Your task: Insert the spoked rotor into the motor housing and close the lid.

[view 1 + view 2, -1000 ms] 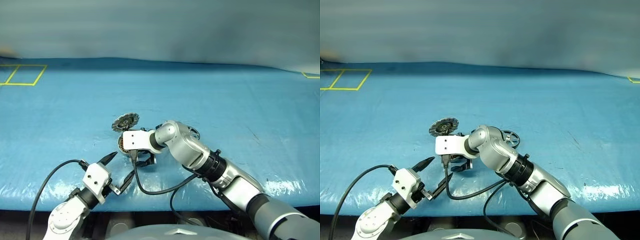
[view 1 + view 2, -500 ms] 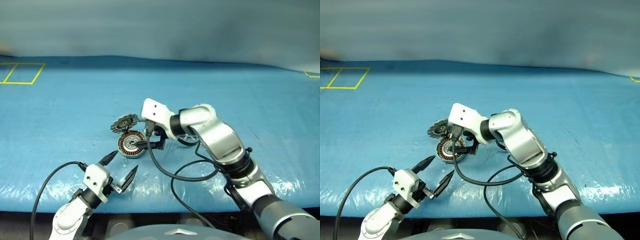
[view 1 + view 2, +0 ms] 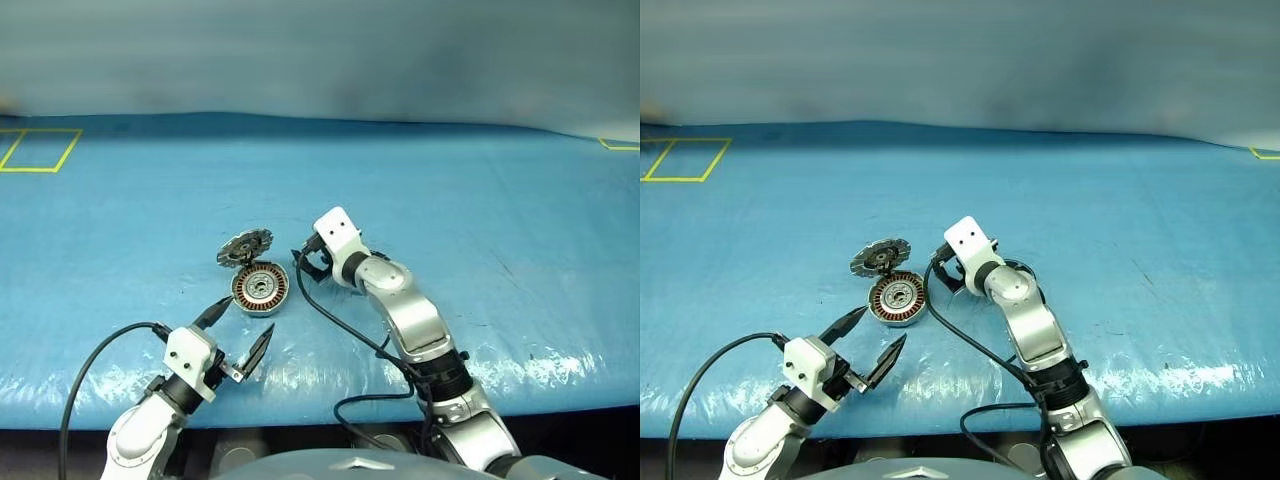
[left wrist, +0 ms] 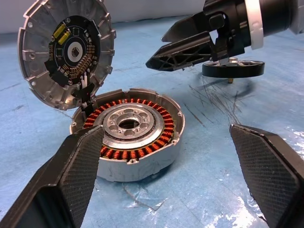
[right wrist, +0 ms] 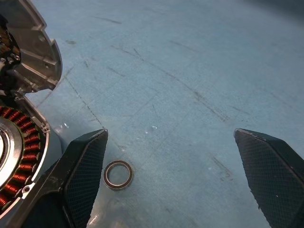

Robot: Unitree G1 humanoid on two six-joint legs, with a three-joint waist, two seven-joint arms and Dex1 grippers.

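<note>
The motor housing [image 3: 260, 289], a silvery puck with copper windings, lies flat on the blue table. Its lid [image 3: 246, 245], a toothed grey disc, stands tilted up at the housing's far edge, joined to it by wires [image 4: 84, 92]. The spoked rotor [image 4: 232, 69] rests on the table to the right of the housing, mostly hidden behind my right arm in the eye views. My right gripper [image 3: 308, 258] is open and empty just right of the housing. Near the table's front edge, my left gripper [image 3: 248, 318] stands open and empty, pointing at the housing.
A tiny thin black ring [image 5: 118, 174] lies on the table beside a right finger [image 5: 85, 171]. Yellow tape marks sit at the far left [image 3: 35, 150] and far right [image 3: 620, 145]. Black cables trail from both wrists over the table's front edge [image 3: 320, 405].
My right arm has swung off the housing, going right and farther away while rolling, so the housing and lid now show fully. The left gripper stayed in place, open.
</note>
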